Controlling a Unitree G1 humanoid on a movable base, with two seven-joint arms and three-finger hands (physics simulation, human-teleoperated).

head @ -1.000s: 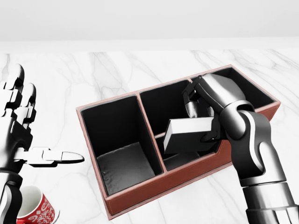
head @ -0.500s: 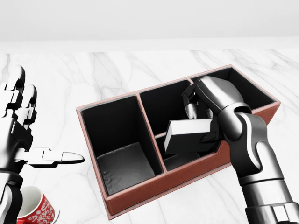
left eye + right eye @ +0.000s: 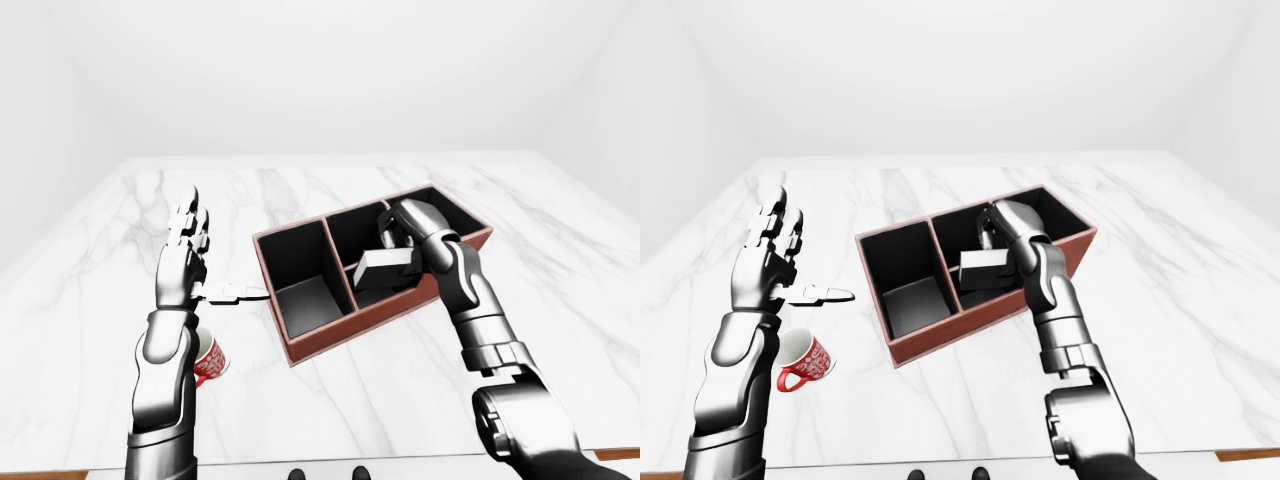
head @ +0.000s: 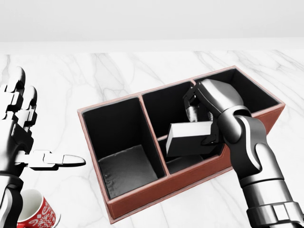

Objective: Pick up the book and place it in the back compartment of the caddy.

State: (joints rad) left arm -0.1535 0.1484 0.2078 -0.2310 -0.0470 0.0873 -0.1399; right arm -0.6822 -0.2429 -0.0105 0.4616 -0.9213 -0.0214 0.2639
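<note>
Change since a second ago: your right hand [image 4: 205, 114] has drawn slightly toward the head view's left, the book [image 4: 188, 138] with it; caddy [image 4: 142, 195] and left hand [image 4: 21, 130] unmoved. Book: grey, tilted, gripped in your right hand's closed fingers, held over the caddy's middle section near the low divider; which compartment it sits above cannot be told. Caddy: red-brown walls, black lining, on the marble table [image 4: 95, 76]. Left hand: fingers spread wide, upright, holding nothing. Red mug [image 3: 804, 361]: on the table below the left hand.
</note>
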